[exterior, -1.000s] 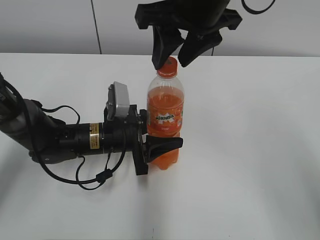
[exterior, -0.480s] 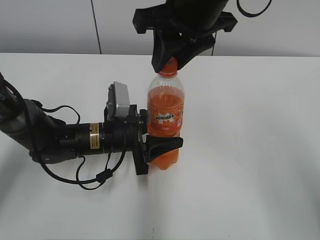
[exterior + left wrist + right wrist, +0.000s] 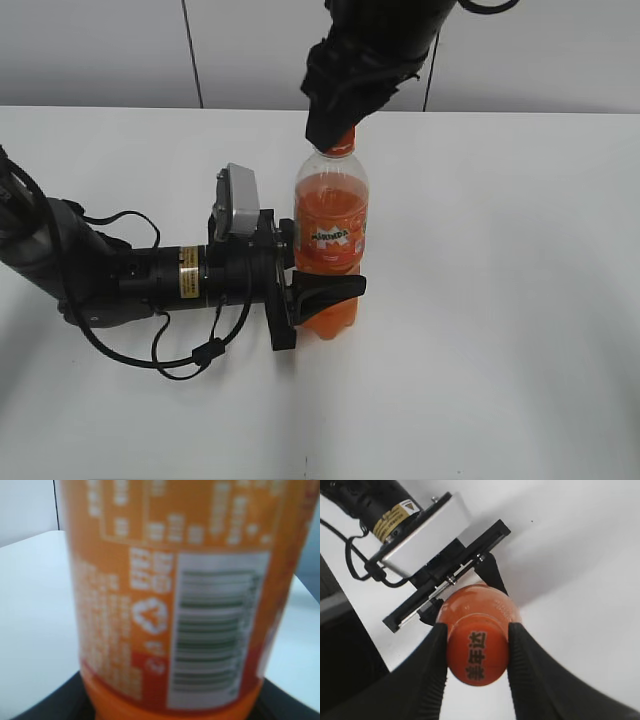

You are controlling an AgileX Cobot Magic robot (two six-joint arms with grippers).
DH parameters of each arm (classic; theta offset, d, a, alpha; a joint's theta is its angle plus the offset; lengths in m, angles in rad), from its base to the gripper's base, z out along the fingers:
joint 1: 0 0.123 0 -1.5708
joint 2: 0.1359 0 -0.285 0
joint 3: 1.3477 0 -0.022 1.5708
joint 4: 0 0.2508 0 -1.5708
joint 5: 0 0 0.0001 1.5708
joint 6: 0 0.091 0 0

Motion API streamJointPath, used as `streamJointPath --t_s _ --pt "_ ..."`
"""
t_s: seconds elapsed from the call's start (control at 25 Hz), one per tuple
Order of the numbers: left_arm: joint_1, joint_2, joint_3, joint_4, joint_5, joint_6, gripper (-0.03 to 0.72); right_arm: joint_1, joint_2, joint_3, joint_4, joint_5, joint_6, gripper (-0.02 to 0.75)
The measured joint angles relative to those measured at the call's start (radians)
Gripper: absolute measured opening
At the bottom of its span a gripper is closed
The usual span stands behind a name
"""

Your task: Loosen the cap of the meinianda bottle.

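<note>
Overhead, black tapered right gripper [image 3: 476,645] jaws around smooth round cap [image 3: 477,656].

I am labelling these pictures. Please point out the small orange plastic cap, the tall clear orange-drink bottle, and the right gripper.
small orange plastic cap [image 3: 477,652], right wrist view, its printed top.
tall clear orange-drink bottle [image 3: 331,236], exterior view, its label.
right gripper [image 3: 476,655], right wrist view, midway between fingertips.

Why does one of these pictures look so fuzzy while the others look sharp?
The left wrist view is blurred: the meinianda bottle fills the frame, too close to focus, so its label text and barcode smear. The exterior view is sharp and evenly lit. The right wrist view is crisp on the cap between the right gripper fingers.
</note>
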Motion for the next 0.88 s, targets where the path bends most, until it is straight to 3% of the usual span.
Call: streamJointPath --t_s 0.36,0.88 --pt "0.0 0.0 0.0 0.002 0.0 0.001 0.382 0.0 -0.004 0.0 0.022 0.003 -0.621 0.273" --pt "0.0 0.0 0.0 0.004 0.0 0.003 0.382 0.0 -0.009 0.0 0.024 0.008 -1.253 0.273"
